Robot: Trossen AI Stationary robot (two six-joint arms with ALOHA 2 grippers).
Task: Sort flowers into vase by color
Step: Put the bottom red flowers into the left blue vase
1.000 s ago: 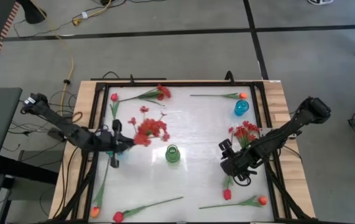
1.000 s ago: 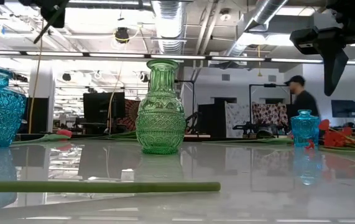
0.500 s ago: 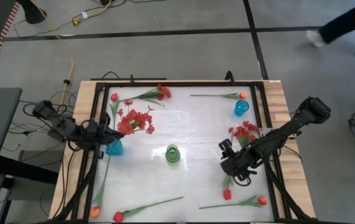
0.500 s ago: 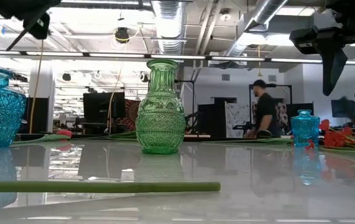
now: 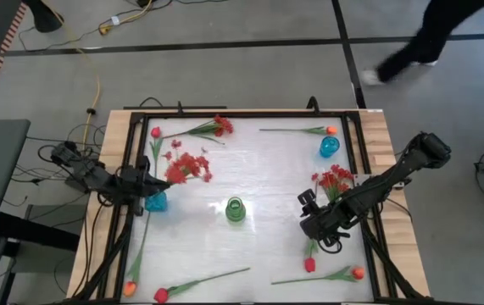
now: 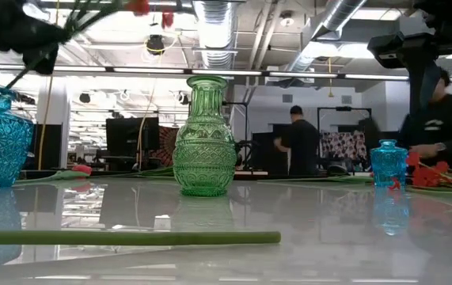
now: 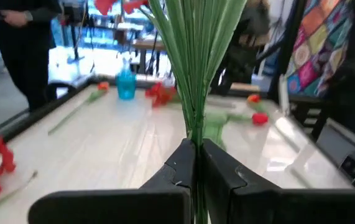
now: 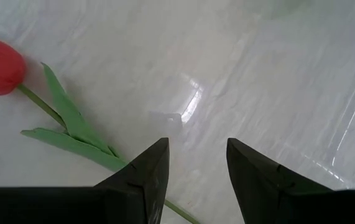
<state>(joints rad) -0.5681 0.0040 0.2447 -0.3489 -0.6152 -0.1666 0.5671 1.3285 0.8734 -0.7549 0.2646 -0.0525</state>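
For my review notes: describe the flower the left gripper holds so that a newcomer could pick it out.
On the white table, look to the left edge, where the left gripper hangs above the large blue vase. It is shut on the bunched green stems of a red spray. Unlike every other flower, this bushy many-bloom spray is lifted off the table.

The setting is an open-plan robotics lab or engineering workspace. Seen level across the white table (image 6: 226, 214), the room behind the green vase (image 6: 203, 136) has an exposed ceiling with silver ventilation ducts (image 6: 210, 20), bare pipes and strip lights. Farther back behind that vase stand dark monitors (image 6: 134, 134) on benches, and people (image 6: 297, 142) stand at them (one more crosses the floor beyond the table in the overhead view). From above, the floor (image 5: 225, 76) around the table is grey with dark seam lines, and loose yellow cable (image 5: 97, 30) trails across it.
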